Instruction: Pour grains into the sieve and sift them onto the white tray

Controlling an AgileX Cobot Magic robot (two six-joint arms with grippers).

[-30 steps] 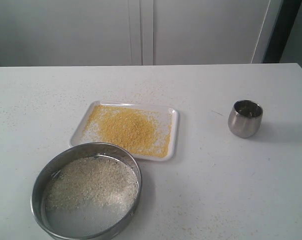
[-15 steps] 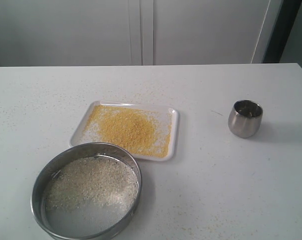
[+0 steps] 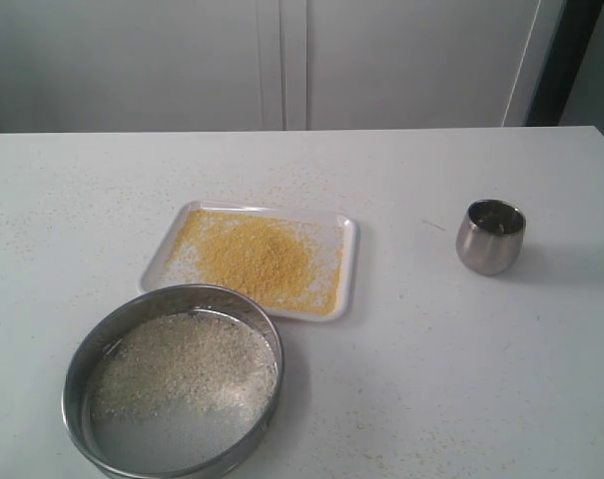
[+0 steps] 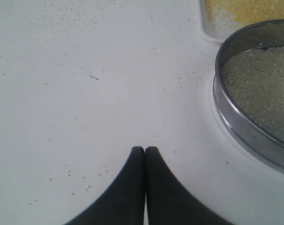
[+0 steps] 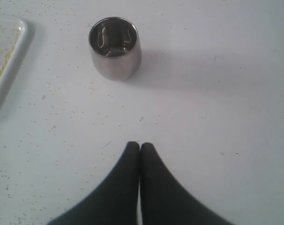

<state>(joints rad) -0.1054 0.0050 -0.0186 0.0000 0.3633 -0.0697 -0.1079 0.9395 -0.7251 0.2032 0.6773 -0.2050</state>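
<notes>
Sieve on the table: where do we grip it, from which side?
Pinch the upright steel wall of the sieve from above, one jaw inside, one outside, probably on its left arc nearest the left gripper. The ring looks too wide to span, and the white tray crowds its far side.

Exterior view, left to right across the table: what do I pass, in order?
sieve → white tray → steel cup

Left claw (image 4: 145, 151), right claw (image 5: 140, 146): closed, empty.
</notes>
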